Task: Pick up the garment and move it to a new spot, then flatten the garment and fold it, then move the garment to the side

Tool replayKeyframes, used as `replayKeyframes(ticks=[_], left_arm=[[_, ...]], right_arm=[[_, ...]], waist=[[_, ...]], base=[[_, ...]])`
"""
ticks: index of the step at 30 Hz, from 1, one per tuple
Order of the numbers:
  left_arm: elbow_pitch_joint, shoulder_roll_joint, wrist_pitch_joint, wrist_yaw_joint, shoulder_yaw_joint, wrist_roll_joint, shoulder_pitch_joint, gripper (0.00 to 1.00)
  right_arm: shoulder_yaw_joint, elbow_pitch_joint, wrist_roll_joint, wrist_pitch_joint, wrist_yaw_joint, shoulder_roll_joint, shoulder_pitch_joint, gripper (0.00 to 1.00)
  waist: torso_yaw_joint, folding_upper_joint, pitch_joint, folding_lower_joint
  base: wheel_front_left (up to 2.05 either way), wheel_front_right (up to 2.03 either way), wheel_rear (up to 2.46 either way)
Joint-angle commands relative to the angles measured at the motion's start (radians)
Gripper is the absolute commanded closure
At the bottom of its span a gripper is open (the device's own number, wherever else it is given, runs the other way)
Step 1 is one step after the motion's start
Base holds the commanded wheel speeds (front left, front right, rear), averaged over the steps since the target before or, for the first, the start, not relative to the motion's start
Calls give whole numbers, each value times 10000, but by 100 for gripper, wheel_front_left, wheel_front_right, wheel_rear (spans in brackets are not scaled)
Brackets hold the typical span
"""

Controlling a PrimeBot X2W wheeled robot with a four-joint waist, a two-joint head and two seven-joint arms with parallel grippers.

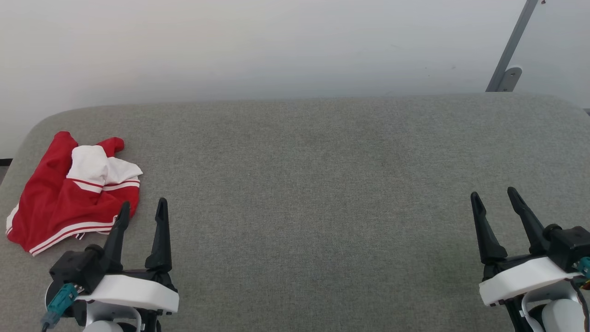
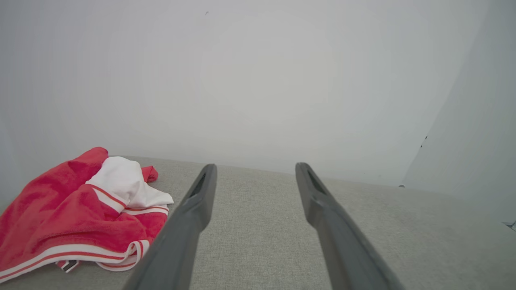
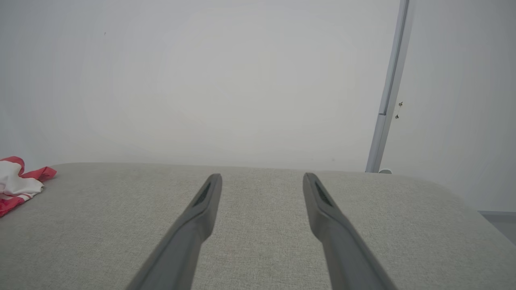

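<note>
1. The garment lies crumpled in a heap at the far left of the grey surface. The red body is bunched, a white sleeve end rests on top, and the striped hem faces the robot.
2. Left gripper: jaws stand wide and hold nothing. It sits just beside the heap's right edge. Neither finger touches the hem.
3. Right gripper: jaws stand wide and hold nothing. It is well apart from the cloth, at the opposite side of the surface.
4. Step in hand (judged): the pick-up. No grasp has been made. Moving, flattening, folding and setting aside are all not yet done.
5. Next move (judged): carry the left gripper over the heap, lower it, and close on a raised fold. The middle of the surface is the likely new spot.
6. Caution: a shallow pinch may catch a single layer, so the cloth would hang unevenly.
</note>
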Motion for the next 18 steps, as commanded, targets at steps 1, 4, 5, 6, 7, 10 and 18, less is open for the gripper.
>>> replayKeyframes(ticks=[1, 4, 5, 6, 7, 10, 18], left_arm=[[-27, 61, -81, -30, -7, 244, -68, 0], [-17, 78, -144, -32, 23, 360, -22, 0], [-16, 80, -147, -32, 37, 413, -4, 0], [-14, 87, -166, -33, 43, 470, 15, 0], [-10, 92, -192, -33, 47, 535, 32, 0], [16, 93, -204, -34, 79, 561, 73, 0], [104, 114, -201, -34, 105, 566, 119, 0]], right_arm=[[-19, -82, -156, -95, 0, -35, 7, 0], [-54, -112, -381, -151, 0, -49, 59, 0], [-66, -124, -456, -165, 0, -53, 73, 0], [-76, -132, -524, -188, 0, -52, 83, 0], [-86, -141, -589, -214, 0, -53, 90, 0], [-134, -173, -646, -208, 0, -27, 121, 0], [-247, -249, -711, -208, 0, 32, 179, 0]], waist=[[-4, 0, -4, 0], [-8, 0, -17, 0], [-8, 0, -21, 0], [-9, 0, -26, 0], [-9, 0, -30, 0], [-1, 0, -43, 0], [48, 0, -61, 0]], base=[[0, 0, 0], [0, 0, 0], [0, 0, 0], [0, 0, 0], [0, 0, 0], [0, 0, 0], [0, 0, 0]])
